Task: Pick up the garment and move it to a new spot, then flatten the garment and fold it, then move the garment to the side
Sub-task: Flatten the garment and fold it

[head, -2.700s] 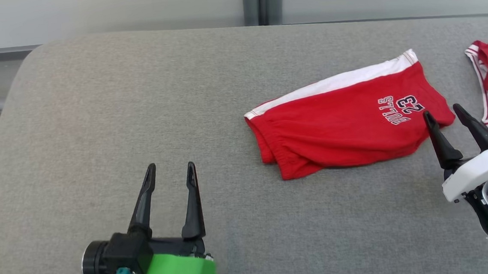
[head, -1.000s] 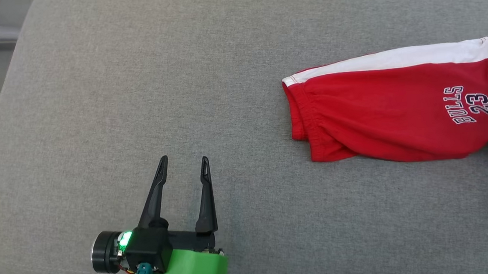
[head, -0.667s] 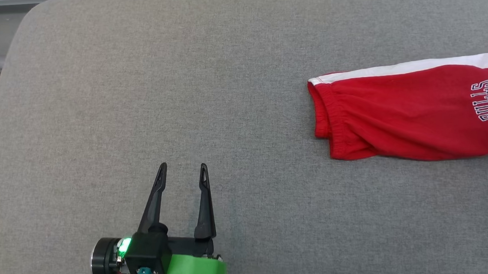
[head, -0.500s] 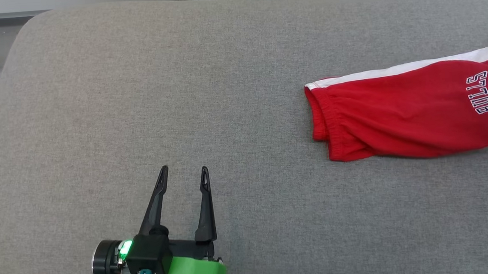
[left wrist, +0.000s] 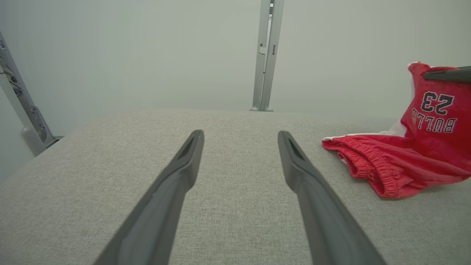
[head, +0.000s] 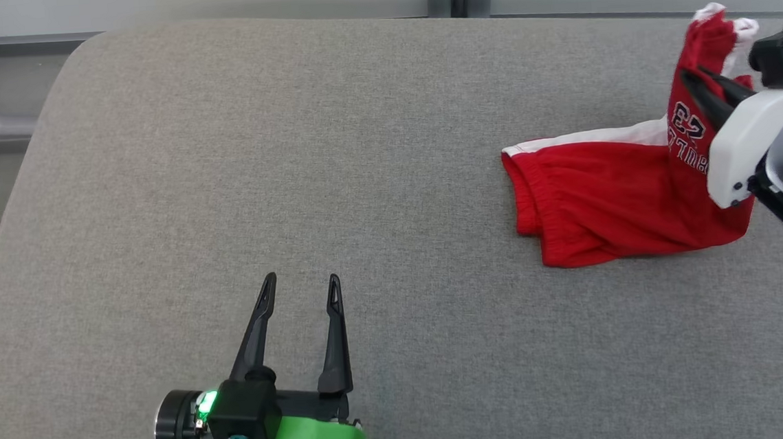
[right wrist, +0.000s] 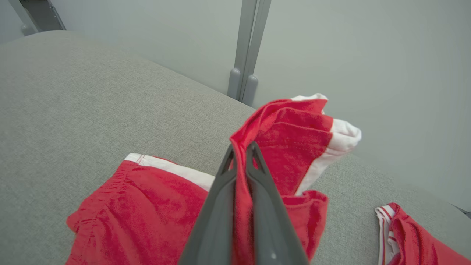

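Right gripper [right wrist: 241, 149], shut on the red shorts [head: 603, 198] by their printed end, has lifted that end off the grey cushion [head: 290, 151]: pick-up begun.

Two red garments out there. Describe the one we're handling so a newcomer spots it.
On the wide grey cushion, look toward its right end. The red shorts lie there, one end pinched up by the right gripper. Unlike the other red garment nearby, they carry a broad white band and BULLS 23 lettering.
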